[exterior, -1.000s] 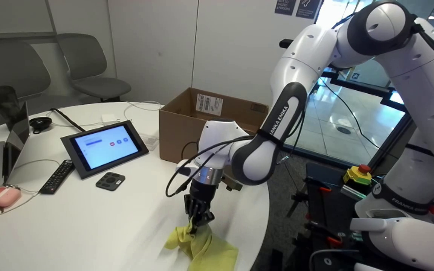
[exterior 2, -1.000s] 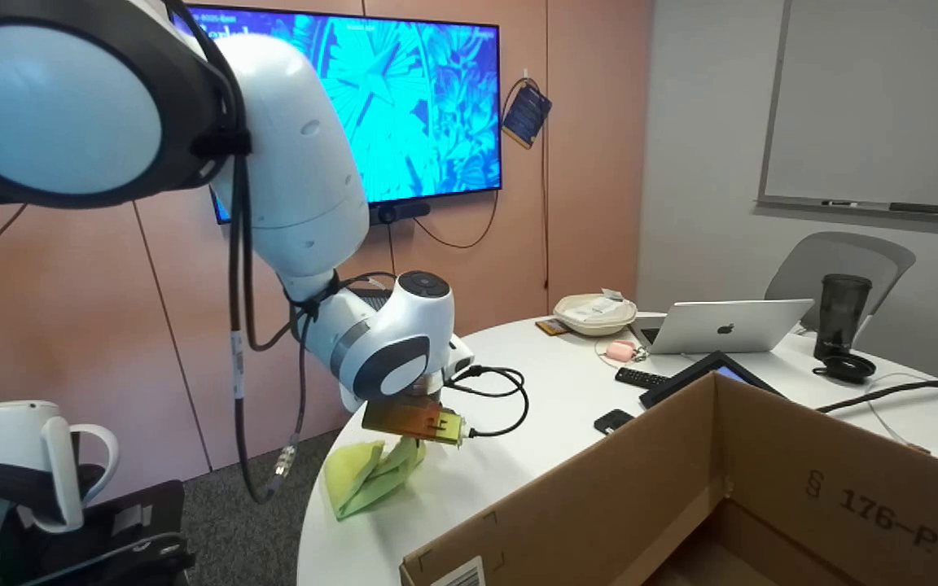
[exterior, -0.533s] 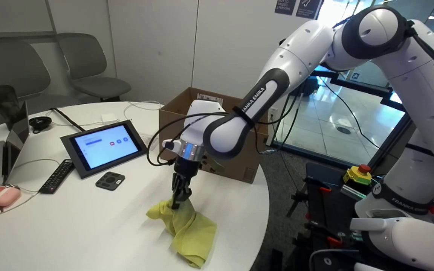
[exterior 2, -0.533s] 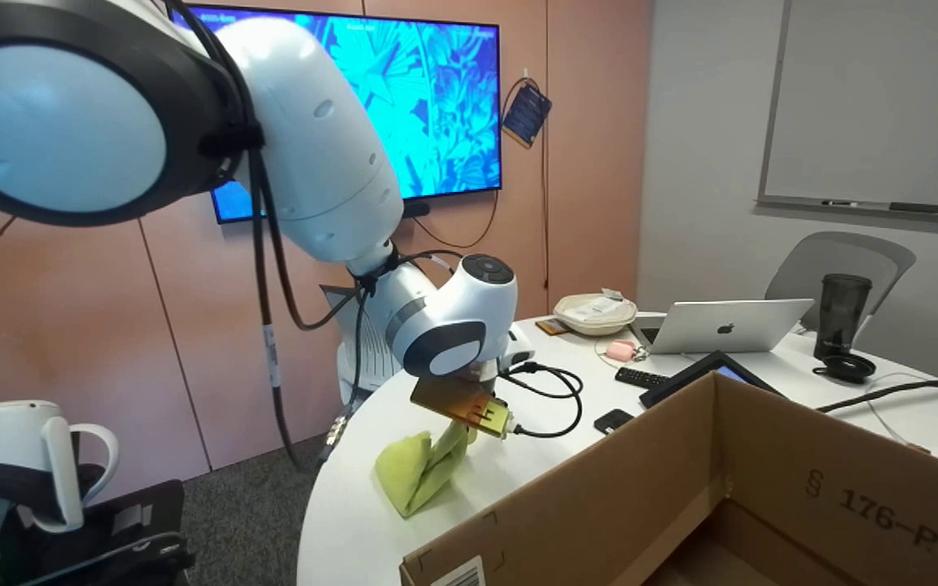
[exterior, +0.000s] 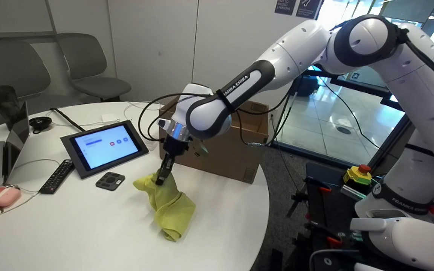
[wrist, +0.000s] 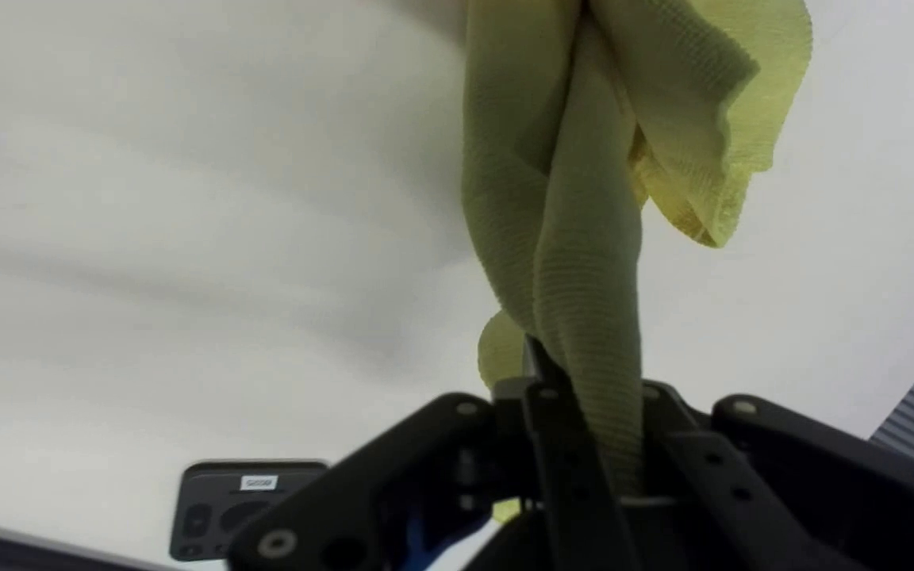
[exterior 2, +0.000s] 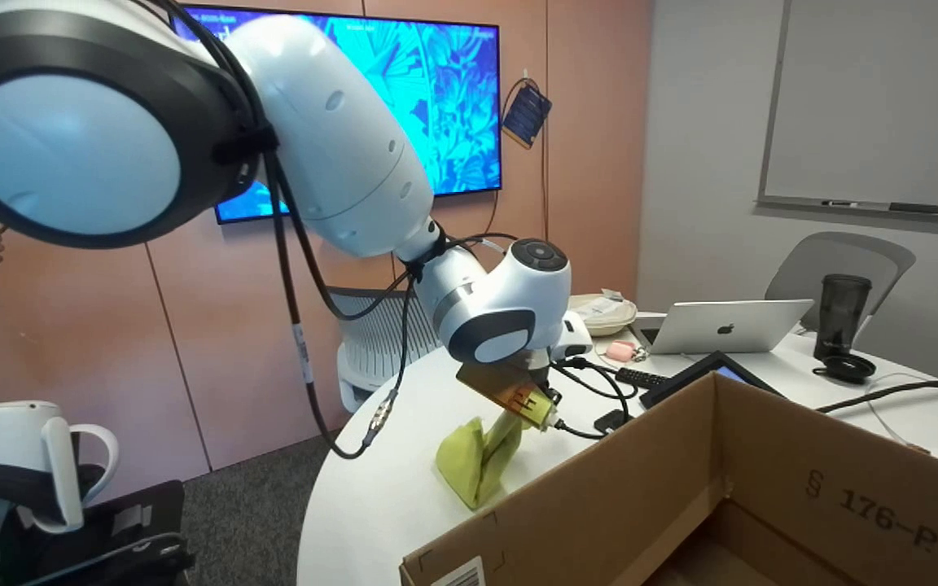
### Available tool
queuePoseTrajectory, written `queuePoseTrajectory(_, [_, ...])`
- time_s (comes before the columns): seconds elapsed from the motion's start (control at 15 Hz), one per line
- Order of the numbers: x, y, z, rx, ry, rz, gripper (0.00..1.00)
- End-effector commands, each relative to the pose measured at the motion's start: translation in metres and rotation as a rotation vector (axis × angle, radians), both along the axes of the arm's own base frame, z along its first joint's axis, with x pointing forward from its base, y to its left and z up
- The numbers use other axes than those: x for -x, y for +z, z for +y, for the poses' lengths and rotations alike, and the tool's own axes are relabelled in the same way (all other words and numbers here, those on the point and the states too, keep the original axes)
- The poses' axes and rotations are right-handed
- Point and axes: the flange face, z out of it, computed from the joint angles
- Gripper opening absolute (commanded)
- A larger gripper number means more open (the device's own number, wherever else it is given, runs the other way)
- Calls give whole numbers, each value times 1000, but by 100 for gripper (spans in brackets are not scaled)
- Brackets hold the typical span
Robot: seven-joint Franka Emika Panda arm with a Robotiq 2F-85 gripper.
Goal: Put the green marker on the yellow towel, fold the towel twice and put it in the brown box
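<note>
My gripper [exterior: 160,180] is shut on the yellow towel [exterior: 172,212], which is bunched and hangs in folds from the fingers. In the wrist view the towel [wrist: 584,238] runs up between the fingers of the gripper [wrist: 584,388] and covers the fingertips. It also shows in an exterior view [exterior 2: 469,465]. Its lower end touches the table. The brown box [exterior: 217,154] stands open behind the gripper, and its inside shows in an exterior view [exterior 2: 823,464]. The green marker is not visible; it may be hidden in the towel.
A tablet [exterior: 106,146], a black remote [exterior: 57,177] and a small dark puck-like controller [exterior: 110,181] lie left of the gripper on the white table [exterior: 89,233]. A laptop [exterior 2: 729,325], a cup [exterior 2: 842,313] and a pink case [exterior 2: 620,351] stand farther off.
My gripper has carried the towel across the table, away from the table's near edge and toward the tablet and the box side. The towel stays held; the box has not moved.
</note>
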Motion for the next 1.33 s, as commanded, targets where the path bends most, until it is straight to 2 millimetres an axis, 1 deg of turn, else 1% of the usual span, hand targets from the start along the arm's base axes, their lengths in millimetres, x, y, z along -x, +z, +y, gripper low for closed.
queuePoseTrajectory(0.0, [-30,6,-7,-19,-127,-22,4])
queuePoseTrajectory(0.2, [-47,6,-17,-14,-232,-30,4])
queuePoseTrajectory(0.33, [-54,3,-22,-4,-296,-35,4])
queuePoseTrajectory(0.47, [-54,-2,-21,7,-336,-48,4])
queuePoseTrajectory(0.67, [-50,-7,-19,13,-356,-73,4])
queuePoseTrajectory(0.8, [-46,-4,-16,-13,-340,-61,4])
queuePoseTrajectory(1.07, [-36,22,-14,-116,-227,-72,3])
queuePoseTrajectory(1.2, [-26,34,-19,-149,-160,-107,3])
queuePoseTrajectory(1.27, [-18,34,-20,-152,-114,-118,3])
